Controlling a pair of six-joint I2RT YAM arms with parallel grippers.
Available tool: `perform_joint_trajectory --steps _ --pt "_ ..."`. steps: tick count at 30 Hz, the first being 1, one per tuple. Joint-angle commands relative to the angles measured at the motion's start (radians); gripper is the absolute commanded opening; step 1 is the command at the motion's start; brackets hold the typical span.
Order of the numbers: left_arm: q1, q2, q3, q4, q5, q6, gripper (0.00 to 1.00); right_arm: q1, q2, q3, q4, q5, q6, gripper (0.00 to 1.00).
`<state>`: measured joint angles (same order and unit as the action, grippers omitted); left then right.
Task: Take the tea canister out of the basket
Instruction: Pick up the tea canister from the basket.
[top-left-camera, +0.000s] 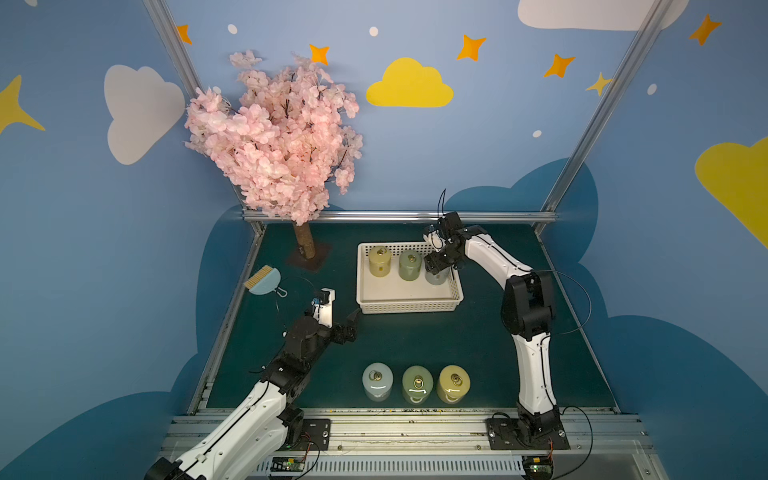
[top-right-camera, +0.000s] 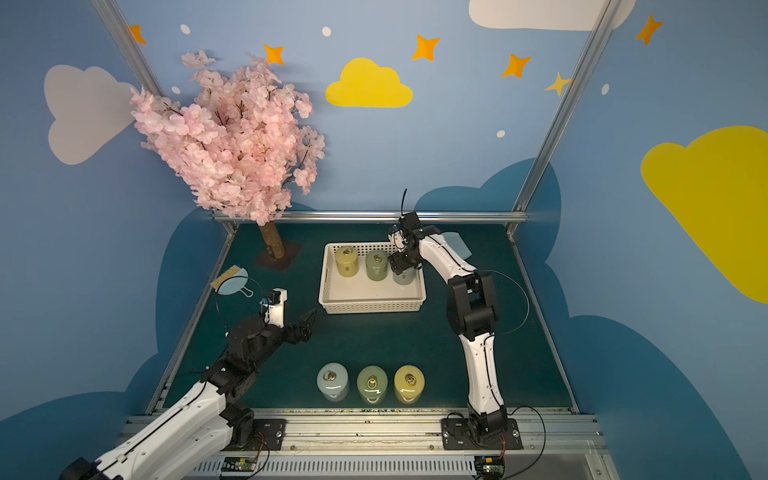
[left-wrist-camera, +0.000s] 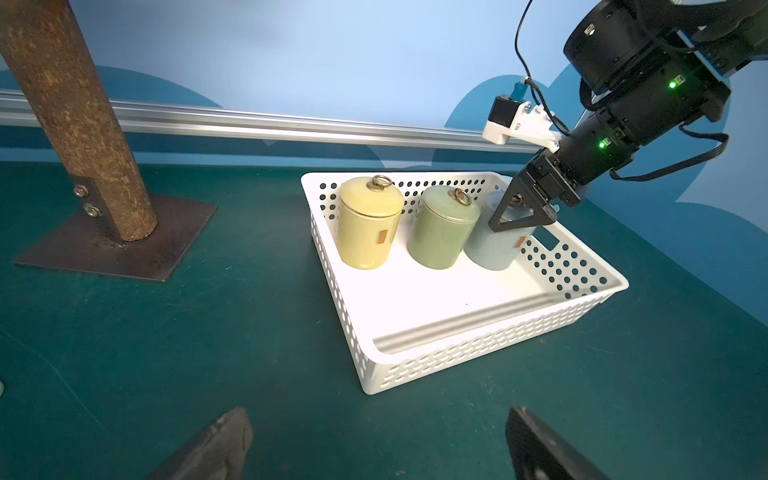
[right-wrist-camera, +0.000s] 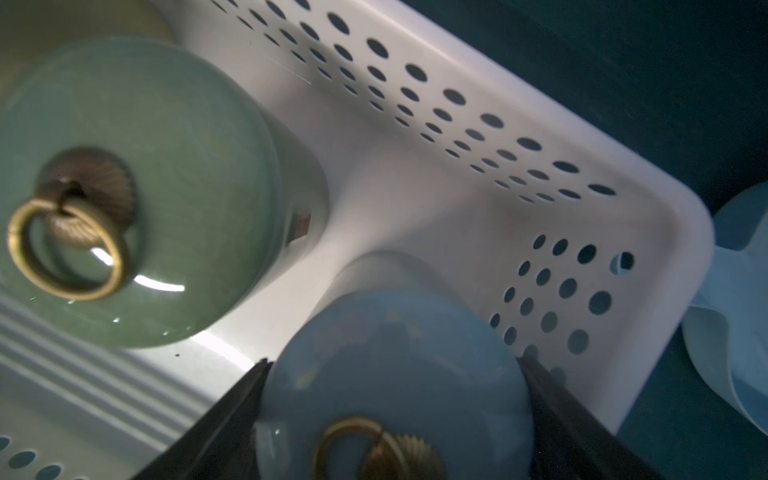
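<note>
In the basket's (top-left-camera: 409, 306) far right corner, the pale blue tea canister (top-left-camera: 436, 277) is seen upright on the basket floor, close to the perforated walls (right-wrist-camera: 415, 187). It is straddled from above by the right gripper (top-left-camera: 436, 266). The black fingers (right-wrist-camera: 232, 415) are set on opposite sides of the lid with no gap visible in the right wrist view. Whether the lid is actually clamped cannot be told.

The same row along the far wall is shared by a green canister (top-left-camera: 410, 266) in the middle and a yellow canister (top-left-camera: 379, 262) at the left, both upright. The near half of the basket is left bare.

The left gripper (left-wrist-camera: 380, 415) is held low over the green mat (top-left-camera: 415, 340), near the basket's front left corner but apart from it. Its fingers (left-wrist-camera: 224, 444) are spread fully and nothing is held.

Three more canisters are lined up at the mat's near edge: pale blue (top-left-camera: 377, 382), green (top-left-camera: 417, 384), yellow (top-left-camera: 453, 383). A pink blossom tree (top-left-camera: 282, 137) is fixed at the far left.
</note>
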<state>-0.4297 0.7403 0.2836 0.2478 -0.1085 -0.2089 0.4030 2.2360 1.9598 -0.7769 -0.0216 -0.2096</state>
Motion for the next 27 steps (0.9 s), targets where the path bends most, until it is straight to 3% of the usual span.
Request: perform_joint_trajectory --steps 1,27 --pt "0.003 -0.019 0.004 0.005 -0.013 0.005 1.00 0.004 -0.070 0.026 -0.058 0.009 0.019 0.53" --pt "0.004 -0.073 -0.010 -0.012 -0.030 -0.006 1.00 0.061 -0.238 0.010 -0.094 0.064 0.065 0.52"
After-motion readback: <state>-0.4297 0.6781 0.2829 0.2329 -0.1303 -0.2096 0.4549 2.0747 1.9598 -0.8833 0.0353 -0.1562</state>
